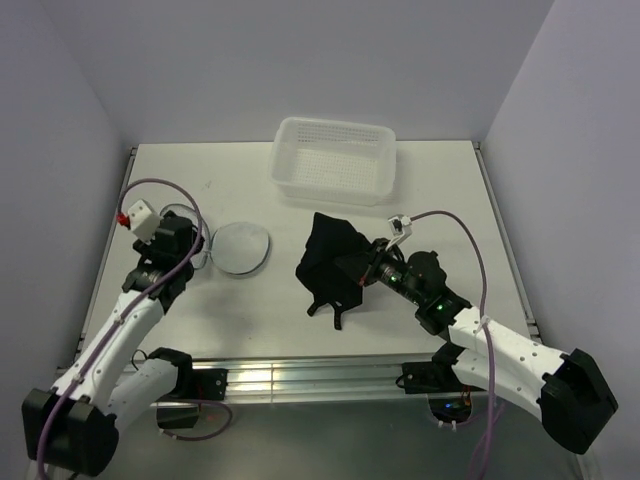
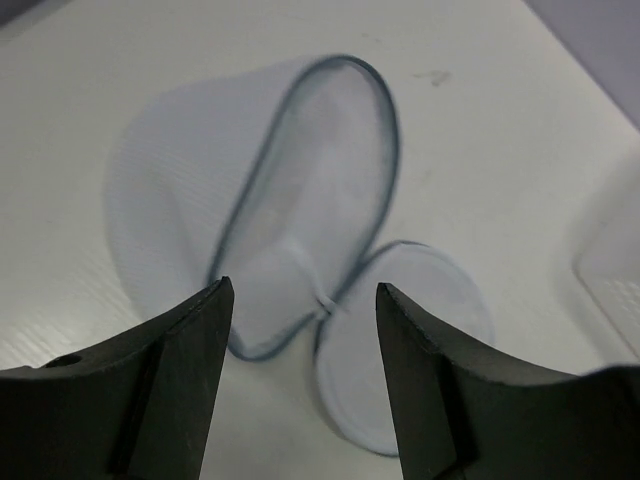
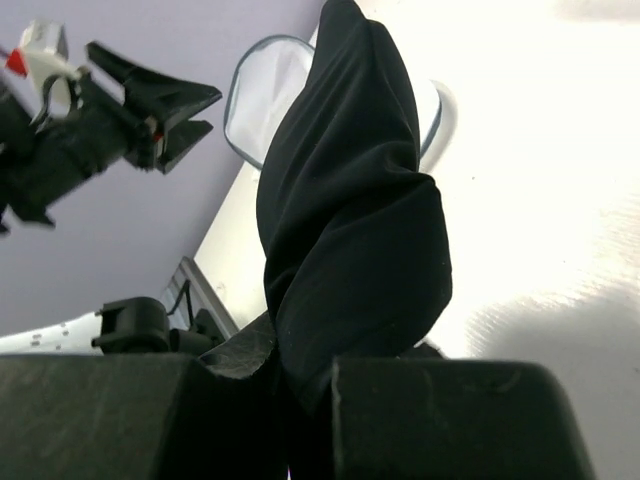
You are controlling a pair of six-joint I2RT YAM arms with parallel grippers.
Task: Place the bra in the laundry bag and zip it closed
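Near edge, right side: the right fingers (image 3: 455,420) are closed on a fold of the bra (image 3: 345,230), and the black fabric bunches up directly out of the pinch. The overhead view places the bra (image 1: 335,262) right of centre on the surface (image 1: 450,200), with thin straps trailing toward the near edge. Whether the garment is fully clear of the surface cannot be determined. Left side: the left fingers (image 2: 175,385) stand apart with nothing between them, poised just short of the laundry bag (image 2: 310,190). The bag is unzipped, one half raised on its dark rim and the other lying flat beside it. Farther back stands a white basket (image 1: 335,160), which has no part in the work. Assessment: the step in hand is the pickup and carry of the bra. Loading and zipping are not yet done. The next move calls for carrying the bra left to the bag (image 1: 243,247), which lies near but apart from it, and lowering it into an open half. Loose straps need to be kept off the zipper rim. Only the right wrist view confirms the pinch on fabric, which overhead is dark against dark. Only the left wrist view shows the bag's raised half and open mouth, which overhead reads as a flat disc. Only the overhead view shows the gap between bra and bag.
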